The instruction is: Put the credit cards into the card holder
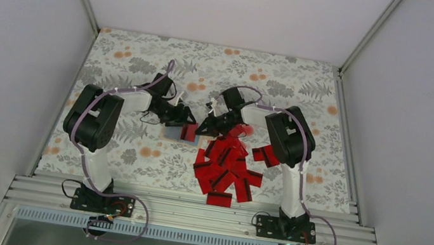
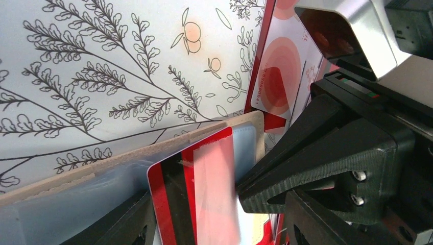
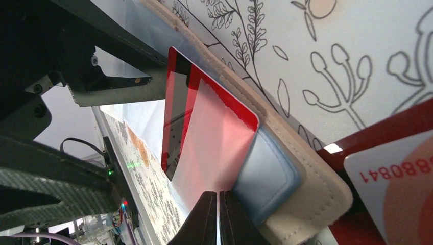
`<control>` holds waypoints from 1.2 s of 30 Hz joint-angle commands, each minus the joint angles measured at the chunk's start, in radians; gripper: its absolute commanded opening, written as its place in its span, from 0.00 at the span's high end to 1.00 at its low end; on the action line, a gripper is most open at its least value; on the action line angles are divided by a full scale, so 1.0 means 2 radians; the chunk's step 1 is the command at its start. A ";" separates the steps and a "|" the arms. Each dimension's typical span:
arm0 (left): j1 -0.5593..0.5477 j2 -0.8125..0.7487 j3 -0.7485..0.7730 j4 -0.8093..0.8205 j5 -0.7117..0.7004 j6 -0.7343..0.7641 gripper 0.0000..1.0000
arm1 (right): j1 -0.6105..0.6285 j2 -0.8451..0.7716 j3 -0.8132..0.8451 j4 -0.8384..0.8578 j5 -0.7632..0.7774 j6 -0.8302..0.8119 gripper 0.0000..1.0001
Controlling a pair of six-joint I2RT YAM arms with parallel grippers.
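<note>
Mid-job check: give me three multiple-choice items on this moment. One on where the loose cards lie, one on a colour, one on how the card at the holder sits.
1. Where does the heap of flat red credit cards lie?
A. by the left arm's base
B. on the flowered cloth beside the right arm
C. against the far wall

2. What colour is the stripe on the red card at the tan stitched card holder?
A. white
B. black
C. blue

3. How does that card sit?
A. tilted, one edge against the holder
B. wholly tucked inside
C. flat on the heap

Answers:
1. B, the top view shows the heap there.
2. B, both wrist views show the stripe.
3. A, most of its face stands clear.
</note>
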 commanded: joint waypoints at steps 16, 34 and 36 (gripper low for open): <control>0.004 0.001 0.003 -0.034 -0.057 0.020 0.71 | 0.005 0.056 0.005 -0.035 0.095 -0.013 0.96; 0.003 0.004 0.016 -0.060 -0.081 0.031 0.98 | 0.005 0.053 0.006 -0.036 0.097 -0.010 0.96; 0.003 0.005 0.016 -0.059 -0.073 0.032 0.98 | 0.005 0.052 0.006 -0.036 0.099 -0.010 0.96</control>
